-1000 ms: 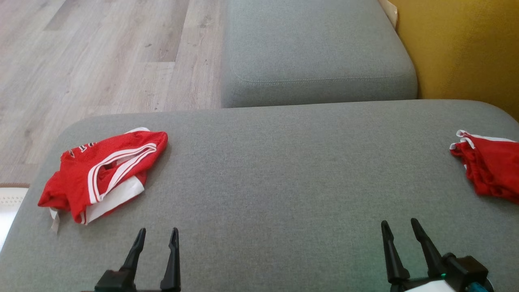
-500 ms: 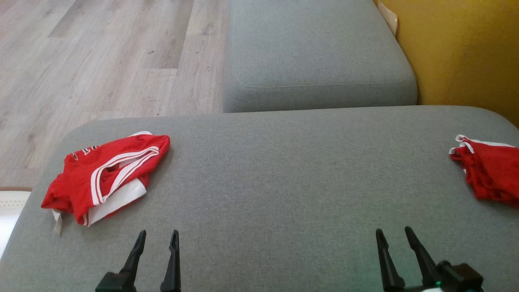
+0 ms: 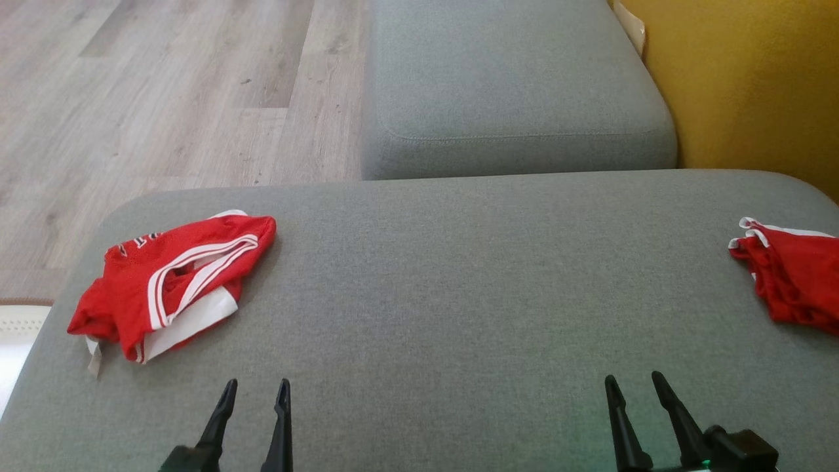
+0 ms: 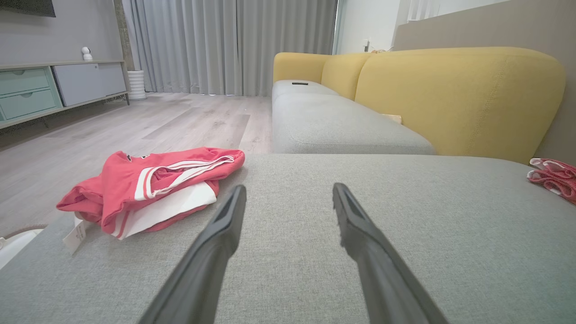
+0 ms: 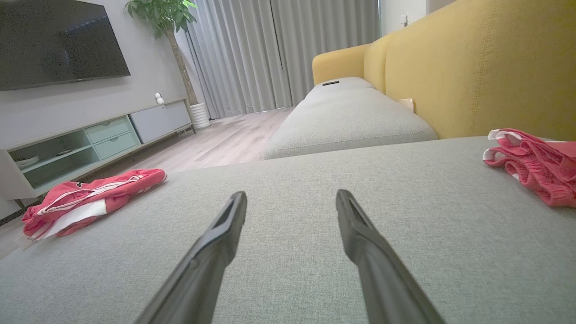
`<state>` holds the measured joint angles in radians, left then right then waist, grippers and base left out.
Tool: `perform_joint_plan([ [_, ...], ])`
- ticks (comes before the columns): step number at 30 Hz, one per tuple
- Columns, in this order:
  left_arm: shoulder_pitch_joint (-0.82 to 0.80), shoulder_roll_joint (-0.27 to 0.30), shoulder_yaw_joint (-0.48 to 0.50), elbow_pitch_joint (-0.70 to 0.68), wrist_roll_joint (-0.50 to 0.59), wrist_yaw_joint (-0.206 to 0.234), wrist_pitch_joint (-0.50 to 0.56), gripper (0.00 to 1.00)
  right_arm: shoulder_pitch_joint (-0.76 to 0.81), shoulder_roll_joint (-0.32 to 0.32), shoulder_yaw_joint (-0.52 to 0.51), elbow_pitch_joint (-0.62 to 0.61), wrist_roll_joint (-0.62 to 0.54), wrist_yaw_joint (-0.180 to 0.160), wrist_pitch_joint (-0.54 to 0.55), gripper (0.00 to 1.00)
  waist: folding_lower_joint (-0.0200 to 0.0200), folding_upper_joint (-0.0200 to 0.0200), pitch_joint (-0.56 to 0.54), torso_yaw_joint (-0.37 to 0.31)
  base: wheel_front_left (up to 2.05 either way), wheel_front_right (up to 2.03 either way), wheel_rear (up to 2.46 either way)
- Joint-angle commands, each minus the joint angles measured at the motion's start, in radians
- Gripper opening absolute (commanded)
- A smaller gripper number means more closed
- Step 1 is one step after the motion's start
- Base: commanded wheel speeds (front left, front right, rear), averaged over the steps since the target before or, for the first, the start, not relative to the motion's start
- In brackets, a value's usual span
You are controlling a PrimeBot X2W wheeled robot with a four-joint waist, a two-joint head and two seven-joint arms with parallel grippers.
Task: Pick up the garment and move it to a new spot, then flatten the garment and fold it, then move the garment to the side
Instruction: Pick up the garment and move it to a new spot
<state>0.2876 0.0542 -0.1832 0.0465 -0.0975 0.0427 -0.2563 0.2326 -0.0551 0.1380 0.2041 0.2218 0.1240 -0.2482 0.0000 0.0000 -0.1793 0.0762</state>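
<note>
Left gripper (image 3: 257,387) and right gripper (image 3: 632,379) gape wide, empty, bottom edge. Red jersey (image 3: 170,282) lies crumpled centre-left on the grey cushion (image 3: 459,295); second red garment (image 3: 790,275) far right.

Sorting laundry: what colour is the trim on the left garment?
White, on the red garment; head view best.

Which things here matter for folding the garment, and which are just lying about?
For the job: red jersey with white trim; second red garment at the right edge (which one is meant, I cannot tell); grey sofa seat; left pincer and right pincer, both open.
Lying about: small dark object on the far cushion; TV; potted plant; cabinet.
</note>
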Motion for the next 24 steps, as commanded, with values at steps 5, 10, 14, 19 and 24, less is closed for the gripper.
perform_joint_plan([
  [5, -0.053, -0.004, 0.034, -0.031, 0.009, -0.007, -0.006, 1.0, -0.035, -0.004, 0.02, -0.033, 0.003, 0.007, -0.014, 1.0, 0.0, 0.0, 0.007, 0.005, 0.0, 0.0, 0.0],
  [10, -0.06, -0.004, 0.035, -0.031, 0.01, -0.015, -0.006, 1.0, -0.029, -0.001, 0.012, -0.035, 0.004, 0.007, -0.014, 1.0, 0.0, 0.0, 0.017, 0.041, 0.0, 0.0, 0.0],
  [14, -0.071, -0.004, 0.041, -0.033, 0.012, -0.022, -0.006, 1.0, -0.03, 0.001, 0.011, -0.041, 0.005, 0.007, -0.014, 1.0, 0.0, 0.0, 0.032, 0.099, 0.0, 0.0, 0.0],
  [19, -0.078, -0.004, 0.056, -0.032, 0.023, -0.031, -0.006, 1.0, -0.037, 0.004, 0.01, -0.047, 0.008, 0.007, -0.014, 1.0, 0.0, 0.0, 0.054, 0.202, 0.0, 0.0, 0.0],
  [24, -0.086, -0.004, 0.08, -0.034, 0.03, -0.039, -0.006, 1.0, -0.057, 0.005, 0.016, -0.052, 0.022, 0.007, -0.014, 1.0, 0.0, 0.0, 0.085, 0.31, 0.0, 0.0, 0.0],
])
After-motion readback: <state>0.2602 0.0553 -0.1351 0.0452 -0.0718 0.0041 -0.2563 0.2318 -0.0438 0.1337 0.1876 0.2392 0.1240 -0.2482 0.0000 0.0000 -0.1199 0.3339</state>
